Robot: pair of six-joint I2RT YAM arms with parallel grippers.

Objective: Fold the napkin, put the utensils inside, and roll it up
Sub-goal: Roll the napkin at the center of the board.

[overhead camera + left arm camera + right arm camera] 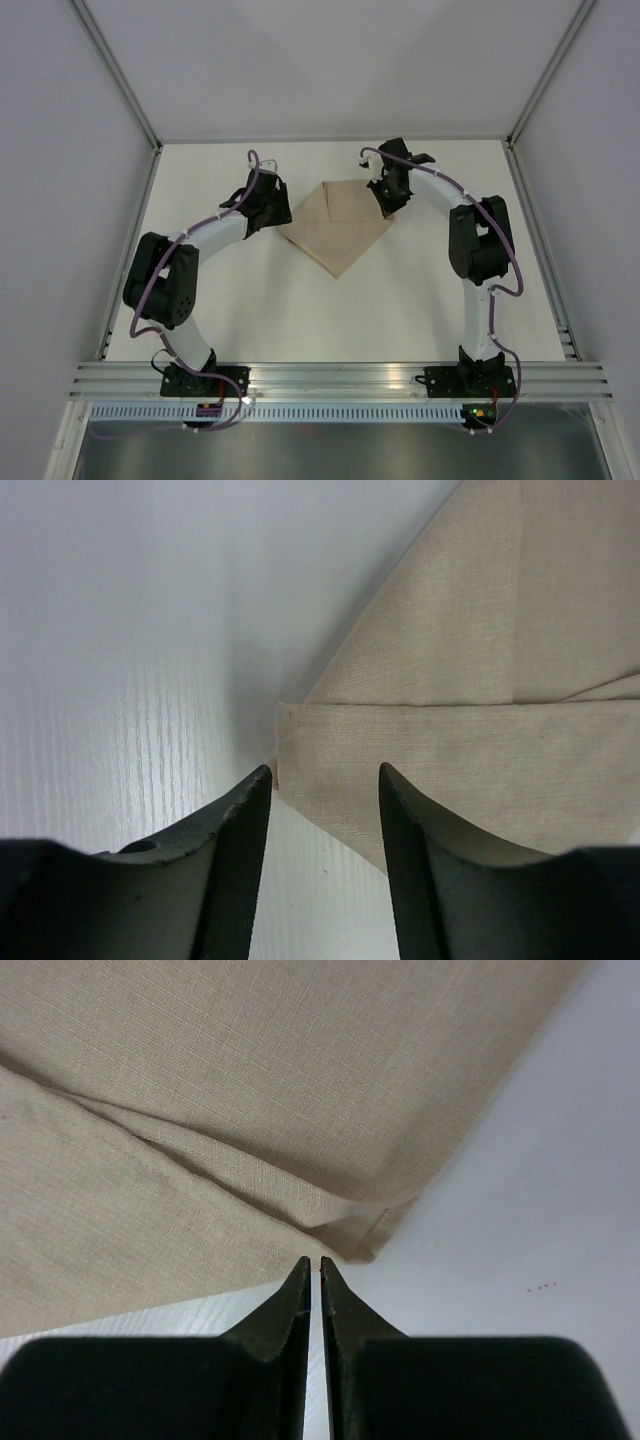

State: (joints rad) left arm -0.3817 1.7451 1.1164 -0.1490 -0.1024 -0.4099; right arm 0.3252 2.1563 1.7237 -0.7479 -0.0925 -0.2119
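The beige napkin point(335, 225) lies folded on the white table, a flap doubled over its far part and one point towards the arms. My left gripper point(283, 224) is open at its left corner. In the left wrist view the left gripper point(325, 770) straddles that corner of the napkin point(450, 680), and the cloth is loose between the fingers. My right gripper point(388, 212) is at the right corner. Seen from the right wrist, the right gripper point(315, 1260) is shut just short of the napkin point(200, 1110), holding nothing. The utensils are out of view.
White enclosure walls stand on the left, right and far sides of the table point(420, 300). An aluminium rail point(340, 378) carries both arm bases along the near edge. Bare tabletop lies between the napkin and the rail.
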